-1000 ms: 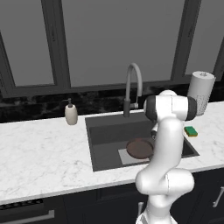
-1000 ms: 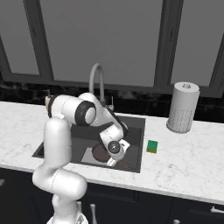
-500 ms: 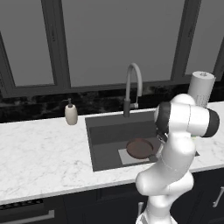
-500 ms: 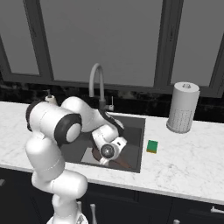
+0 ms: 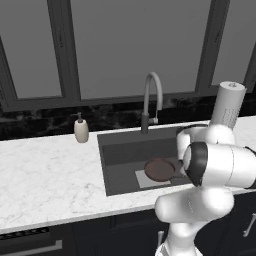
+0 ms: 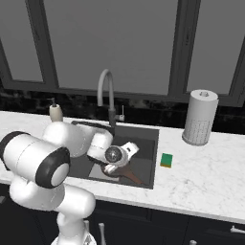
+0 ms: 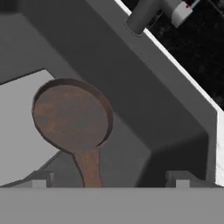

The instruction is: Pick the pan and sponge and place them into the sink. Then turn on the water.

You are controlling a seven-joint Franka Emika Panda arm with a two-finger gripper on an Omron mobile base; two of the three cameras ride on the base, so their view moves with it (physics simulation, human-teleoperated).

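My arm folds forward and low, the wrist bent down into the sink (image 5: 120, 150). The fingers (image 7: 107, 178) stand spread wide and released, holding nothing. The pan (image 7: 71, 116) lies flat on the sink floor just ahead of them, partly on the drain plate (image 7: 17, 127), its handle running back between the two tips. The sponge (image 6: 166, 160) rests on the table (image 6: 201, 167) beyond the sink's rim, well apart from the fingers. Past the pan I see the faucet (image 5: 151, 102); the soap dispenser (image 5: 81, 129) and paper towel roll (image 6: 199, 117) stand farther off.
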